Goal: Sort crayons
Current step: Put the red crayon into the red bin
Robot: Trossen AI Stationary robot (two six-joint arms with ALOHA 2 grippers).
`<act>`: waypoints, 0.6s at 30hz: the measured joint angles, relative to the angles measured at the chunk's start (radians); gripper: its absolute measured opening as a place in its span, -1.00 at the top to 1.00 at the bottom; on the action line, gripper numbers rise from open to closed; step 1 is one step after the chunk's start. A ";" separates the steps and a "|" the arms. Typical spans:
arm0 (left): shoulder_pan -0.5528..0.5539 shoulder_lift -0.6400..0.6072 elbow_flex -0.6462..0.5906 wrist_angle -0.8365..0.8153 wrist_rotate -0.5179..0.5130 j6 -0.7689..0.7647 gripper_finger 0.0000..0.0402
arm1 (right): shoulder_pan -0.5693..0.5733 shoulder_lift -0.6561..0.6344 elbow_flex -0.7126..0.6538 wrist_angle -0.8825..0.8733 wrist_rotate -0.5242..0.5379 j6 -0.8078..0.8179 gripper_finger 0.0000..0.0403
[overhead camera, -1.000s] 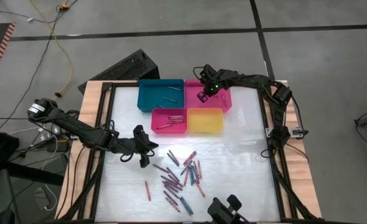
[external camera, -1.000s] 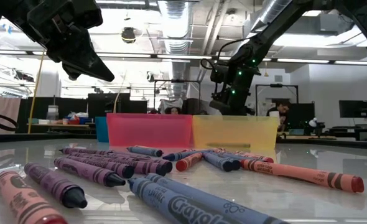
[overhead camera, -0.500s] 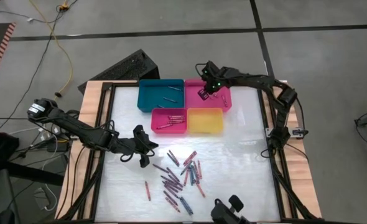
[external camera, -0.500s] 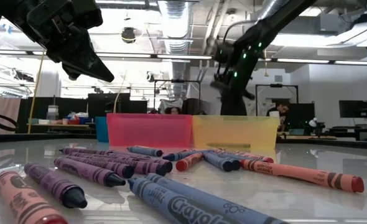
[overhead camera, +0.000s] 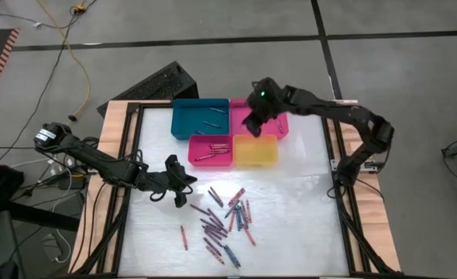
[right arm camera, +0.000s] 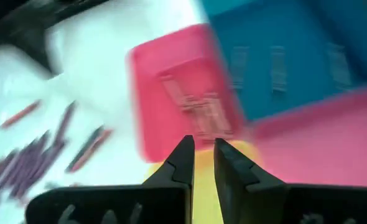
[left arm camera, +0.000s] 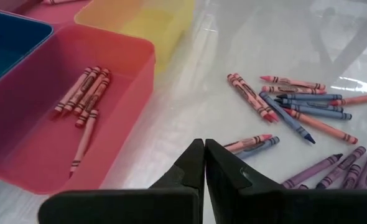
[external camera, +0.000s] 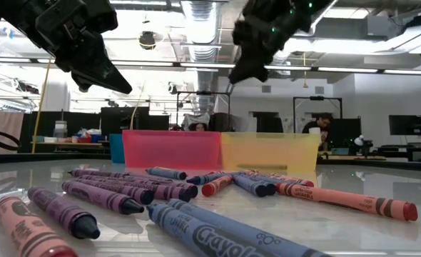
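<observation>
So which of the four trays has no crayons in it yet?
The yellow tray, at the near right of the cluster. Its floor looks bare, while the blue tray, the near pink tray and the far pink tray each hold crayons.

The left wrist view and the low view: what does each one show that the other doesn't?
Only the left wrist view looks down into the red tray, showing several red crayons lying inside, with the left gripper shut and empty above the table. Only the low view shows the room behind and the right gripper raised above the trays. Both show the yellow tray and the loose crayons scattered on the table.
</observation>
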 joint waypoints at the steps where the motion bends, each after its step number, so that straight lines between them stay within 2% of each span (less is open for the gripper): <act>1: 0.000 0.000 0.000 0.000 0.000 0.000 1.00 | 0.032 -0.003 0.000 0.001 -0.019 -0.011 0.72; 7: 0.000 0.000 0.000 0.000 0.001 0.000 1.00 | 0.242 0.008 0.000 0.008 -0.030 -0.157 0.72; 13: 0.000 0.000 0.000 -0.001 0.004 -0.001 1.00 | 0.420 0.066 -0.002 0.004 0.147 -0.265 0.72; 18: 0.000 0.000 0.000 -0.003 0.004 -0.004 1.00 | 0.524 0.141 0.000 0.017 0.190 -0.314 0.72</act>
